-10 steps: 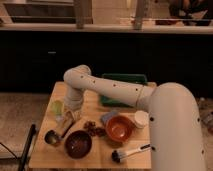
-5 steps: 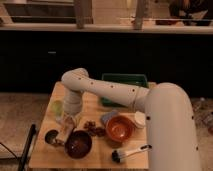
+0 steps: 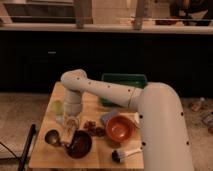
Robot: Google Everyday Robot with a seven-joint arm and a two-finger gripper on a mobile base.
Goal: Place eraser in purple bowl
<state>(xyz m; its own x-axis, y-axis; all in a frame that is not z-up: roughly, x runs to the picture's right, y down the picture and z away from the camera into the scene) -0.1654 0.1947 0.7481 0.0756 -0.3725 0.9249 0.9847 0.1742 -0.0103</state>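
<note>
Tool [image 3: 69, 134] at purple bowl [image 3: 80, 145] left rim, can't tell if it holds anything.

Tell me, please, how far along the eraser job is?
Nothing looks finished: no eraser lies in the purple bowl. In hand: the gripper hangs at the bowl's left rim; whether it carries the eraser cannot be told. Left: getting the eraser into the bowl.

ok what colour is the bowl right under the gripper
Dark maroon-purple, glossy inside. The purple bowl sits just below the gripper in the camera view.
</note>
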